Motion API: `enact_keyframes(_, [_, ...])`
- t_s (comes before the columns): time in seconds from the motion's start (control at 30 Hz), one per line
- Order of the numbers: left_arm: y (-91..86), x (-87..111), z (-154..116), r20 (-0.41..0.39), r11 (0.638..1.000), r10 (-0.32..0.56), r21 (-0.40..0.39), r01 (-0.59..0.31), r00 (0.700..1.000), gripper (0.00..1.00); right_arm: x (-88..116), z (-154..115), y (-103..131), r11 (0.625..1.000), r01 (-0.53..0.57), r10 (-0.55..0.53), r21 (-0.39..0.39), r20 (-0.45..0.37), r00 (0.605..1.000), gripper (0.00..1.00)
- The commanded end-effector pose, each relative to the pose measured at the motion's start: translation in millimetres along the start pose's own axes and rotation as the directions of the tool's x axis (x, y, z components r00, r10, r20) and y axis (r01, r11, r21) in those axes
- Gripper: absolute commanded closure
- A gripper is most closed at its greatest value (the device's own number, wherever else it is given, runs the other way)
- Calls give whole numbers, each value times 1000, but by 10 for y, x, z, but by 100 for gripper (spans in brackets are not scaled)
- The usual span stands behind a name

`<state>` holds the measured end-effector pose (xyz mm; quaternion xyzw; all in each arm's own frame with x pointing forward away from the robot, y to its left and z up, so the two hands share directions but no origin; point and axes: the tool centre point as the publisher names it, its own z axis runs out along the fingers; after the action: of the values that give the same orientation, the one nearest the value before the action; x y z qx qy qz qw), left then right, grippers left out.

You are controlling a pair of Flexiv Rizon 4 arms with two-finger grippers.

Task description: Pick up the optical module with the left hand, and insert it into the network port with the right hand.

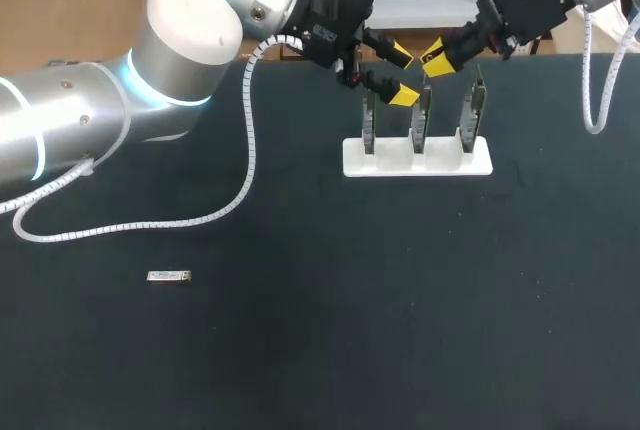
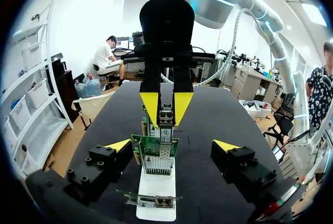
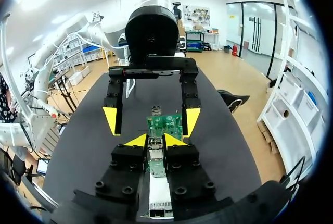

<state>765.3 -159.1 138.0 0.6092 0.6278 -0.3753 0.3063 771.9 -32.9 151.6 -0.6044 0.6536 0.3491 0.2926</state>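
Head view, over a black table (image 1: pixel 300 370): shows the module (image 1: pixel 169 276) lying flat at the near left, alone and well apart from both arms. Places a white stand (image 1: pixel 390 165) at the far middle, with three cards (image 1: pixel 420 115) upright in its slots. Finds the left gripper (image 1: pixel 401 74) hanging above the left-hand card, fingers spread wide and holding nothing. Sets the right gripper (image 1: pixel 436 60) just beside it, over the middle card, yellow tips nearly together.

Left wrist view: catches those tips pinching from two sides what appears to be a second module (image 2: pixel 165 115), small and silvery, just above the green cards' upper edges. Cannot tell whether touching a card.

Right wrist view: looks down on the narrow gap between its own fingers, a grey piece clamped there, and faces the left gripper's open fingers with a green card showing between them.
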Motion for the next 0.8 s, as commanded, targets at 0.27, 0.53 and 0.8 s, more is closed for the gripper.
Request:
enact_keyframes(0.27, [5,-6,2,-3,1000,-1,1,1,1000,0,31,8,38,1000,-4,3,19,9,1000,0])
enact_keyframes(0.53, [5,-6,2,-3,1000,-1,1,1,1000,0,17,-79,49,999,-8,7,41,27,1000,0])
enact_keyframes(0.8, [5,-6,2,-3,1000,-1,1,1,1000,0,-52,-240,32,1000,11,-12,26,64,998,0])
